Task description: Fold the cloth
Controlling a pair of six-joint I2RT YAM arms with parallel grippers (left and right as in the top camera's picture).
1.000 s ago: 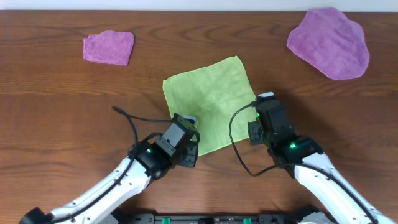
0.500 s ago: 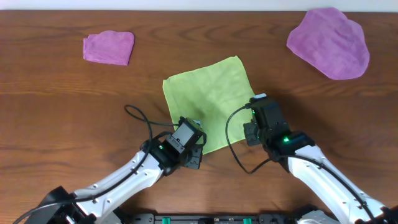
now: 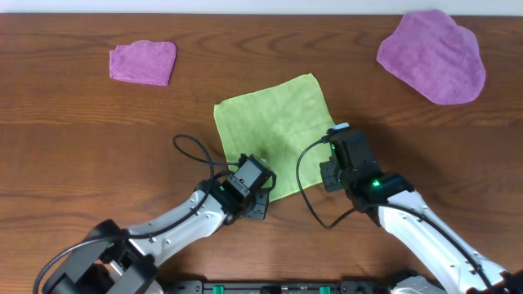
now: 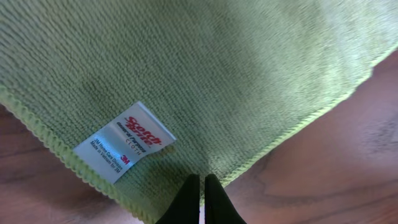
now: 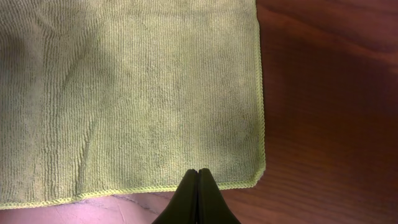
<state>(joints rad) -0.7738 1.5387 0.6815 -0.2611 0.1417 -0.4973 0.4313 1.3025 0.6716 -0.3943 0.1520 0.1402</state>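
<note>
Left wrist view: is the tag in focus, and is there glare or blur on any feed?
Left wrist: the tag is sharp with readable print, and the cloth weave is crisp. Right wrist: the weave is in focus, with faint darker patches at upper left; the table beside it looks dim. Overhead: even light, no glare, no motion blur.

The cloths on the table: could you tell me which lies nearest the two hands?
The lime-green cloth, spread flat mid-table; the left hand and right hand are at its near corners. The small purple cloth and large purple cloth lie far back.
</note>
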